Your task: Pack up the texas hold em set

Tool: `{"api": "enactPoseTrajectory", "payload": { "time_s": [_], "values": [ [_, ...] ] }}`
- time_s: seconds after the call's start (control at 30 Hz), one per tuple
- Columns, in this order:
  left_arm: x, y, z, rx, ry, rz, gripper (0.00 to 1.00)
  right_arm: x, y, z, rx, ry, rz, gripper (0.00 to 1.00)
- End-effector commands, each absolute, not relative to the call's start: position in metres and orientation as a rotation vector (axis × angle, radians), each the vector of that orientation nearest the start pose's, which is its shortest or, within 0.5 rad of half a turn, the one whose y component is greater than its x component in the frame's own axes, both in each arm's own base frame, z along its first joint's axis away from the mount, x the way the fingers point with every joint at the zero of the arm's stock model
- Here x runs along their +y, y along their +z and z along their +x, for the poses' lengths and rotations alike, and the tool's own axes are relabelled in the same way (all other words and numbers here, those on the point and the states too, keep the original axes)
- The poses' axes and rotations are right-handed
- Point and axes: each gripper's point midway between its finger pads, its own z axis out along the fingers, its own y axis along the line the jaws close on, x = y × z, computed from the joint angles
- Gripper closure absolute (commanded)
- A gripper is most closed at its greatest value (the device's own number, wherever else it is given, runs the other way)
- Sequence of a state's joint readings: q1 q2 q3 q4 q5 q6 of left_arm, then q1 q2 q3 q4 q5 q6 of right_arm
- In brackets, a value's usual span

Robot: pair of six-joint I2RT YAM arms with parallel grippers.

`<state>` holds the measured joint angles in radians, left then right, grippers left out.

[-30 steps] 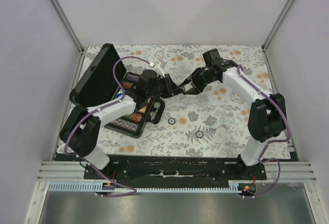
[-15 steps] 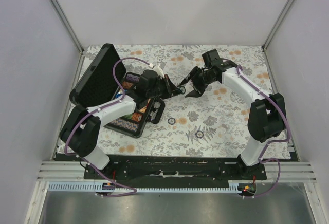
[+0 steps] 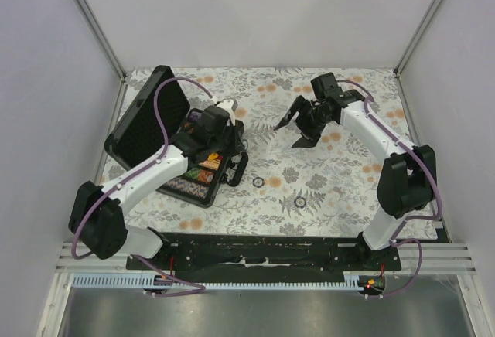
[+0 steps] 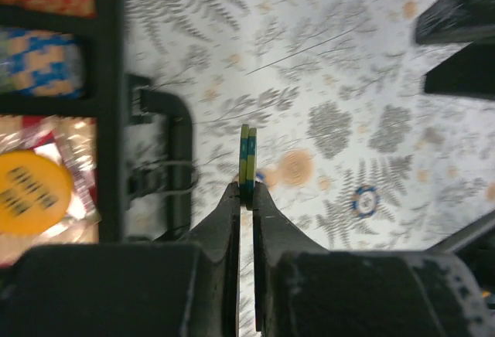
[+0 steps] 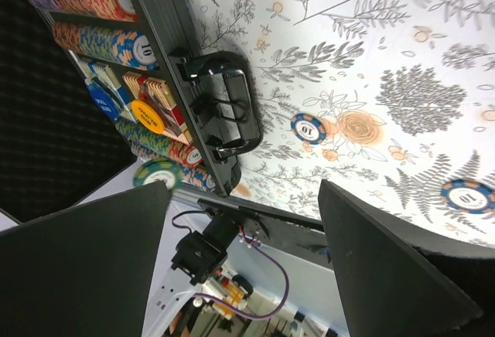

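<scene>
Worktop (image 3: 332,190) lies under a pale cloth (image 5: 433,12) printed with grey ferns, leaves and orange blossoms. Three plain panels close it in: back wall (image 3: 255,12), left wall (image 3: 39,82), right wall (image 3: 464,82), all matte white with a faint lilac cast. A slim aluminium left post (image 3: 90,20) and right post (image 3: 425,20) rise from the far corners. Near edge: ribbed aluminium rail (image 3: 85,257), then a white slotted cable duct (image 3: 263,284), then a flat grey surface (image 3: 263,314). Light is even and diffuse, shadows soft.
</scene>
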<state>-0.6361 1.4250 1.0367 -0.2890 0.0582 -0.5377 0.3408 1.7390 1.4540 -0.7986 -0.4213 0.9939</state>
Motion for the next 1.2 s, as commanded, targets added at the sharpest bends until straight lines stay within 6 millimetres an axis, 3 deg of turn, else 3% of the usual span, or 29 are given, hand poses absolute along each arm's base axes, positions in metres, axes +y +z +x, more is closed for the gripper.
{"api": "enactPoseTrajectory", "payload": {
  "time_s": [0.0,0.13,0.57,0.9,1.17],
  "values": [
    [-0.19,0.165,0.29,2.398,-0.237,0.284,0.98,0.209,0.172,0.339,2.72,0.84,0.685,0.14],
    [-0.153,0.16,0.275,2.481,-0.058,0.273,0.98,0.206,0.163,0.334,2.751,0.824,0.692,0.14],
    [-0.108,0.134,0.255,2.626,0.144,0.162,0.98,0.202,0.148,0.323,2.802,0.802,0.691,0.15],
    [-0.098,0.111,0.249,2.721,0.26,0.2,0.98,0.198,0.141,0.317,2.816,0.784,0.697,0.15],
    [-0.11,0.099,0.239,2.793,0.175,0.265,0.98,0.196,0.138,0.315,2.823,0.777,0.699,0.15]
  ]
}}
